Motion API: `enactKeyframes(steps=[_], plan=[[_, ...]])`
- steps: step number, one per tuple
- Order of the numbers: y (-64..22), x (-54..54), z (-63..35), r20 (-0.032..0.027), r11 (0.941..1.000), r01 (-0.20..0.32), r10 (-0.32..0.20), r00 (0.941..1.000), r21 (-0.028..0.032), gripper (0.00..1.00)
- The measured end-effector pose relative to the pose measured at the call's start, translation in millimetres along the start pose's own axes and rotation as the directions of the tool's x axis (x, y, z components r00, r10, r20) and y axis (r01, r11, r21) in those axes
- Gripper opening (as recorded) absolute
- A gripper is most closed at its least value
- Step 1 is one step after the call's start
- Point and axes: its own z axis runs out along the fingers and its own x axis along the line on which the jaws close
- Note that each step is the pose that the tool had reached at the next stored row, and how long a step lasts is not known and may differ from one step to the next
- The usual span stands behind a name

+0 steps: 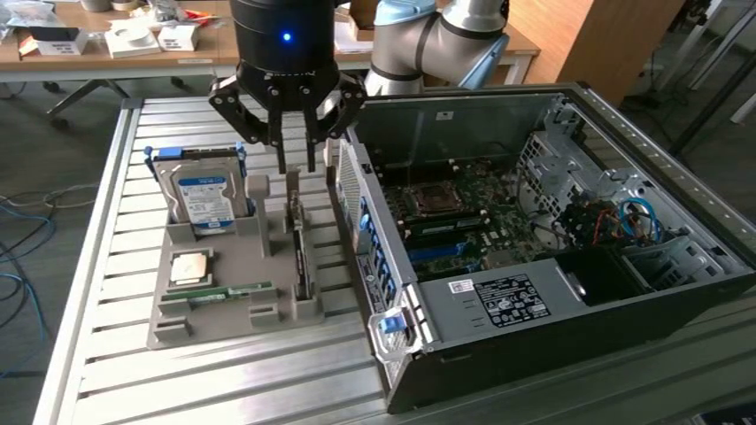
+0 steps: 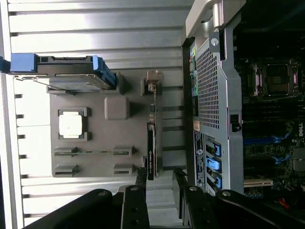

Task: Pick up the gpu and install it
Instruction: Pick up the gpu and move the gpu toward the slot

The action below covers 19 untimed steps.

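Fingers (image 2: 141,183): two dark narrow prongs, set apart, with bare table slats showing in the gap. You have nothing gripped.

Gripper (image 1: 297,165): pointing straight down, hanging over the tray. Its tips are above the card and clear of it, as far as the exterior view lets you judge.

Item 1, gpu (image 1: 300,255): thin dark card, standing on its long edge in a slot of the tray, on the side nearest the computer case. In the wrist view, one end of it lines up roughly with the gap between the prongs.

Item 2, tray (image 1: 236,252): grey moulded holder, lying flat on the table, with separate seats for each part.

Item 3, memory stick (image 1: 230,291): small green strip, lying in its low slot on the exterior view's left of the gpu.

Item 4, processor chip (image 1: 191,267): square and silver-topped, flat in its own recess, just beside the memory stick.

Item 5, hard drive (image 1: 204,193): silver with a blue label and blue clips, upright at the tray's far corner, well apart from the gpu.

Item 6, table (image 1: 106,354): slatted metal top, carrying the tray and the case.

Item 7, computer case (image 1: 497,305): dark tower, lying on its side just beside the tray on the exterior view's right. Its panel is off and you can see the motherboard (image 1: 466,217) inside.

Item 8, arm (image 1: 443,40): grey jointed segments behind the case.

Item 9, desk (image 1: 106,57): wooden, beyond the table, with small boxes on it.
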Motion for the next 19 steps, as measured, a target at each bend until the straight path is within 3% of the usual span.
enactKeyframes(steps=[1,4,19], plan=[[0.0,0.0,0.0,0.0000,1.0000,0.000,0.000,1.0000,0.0000,0.36],[-0.1,0.1,1.6,0.0003,1.0000,0.000,0.000,1.0000,-0.0003,0.36],[-1.3,0.7,28.6,0.0000,1.0000,0.000,0.000,1.0000,-0.0001,0.36]])
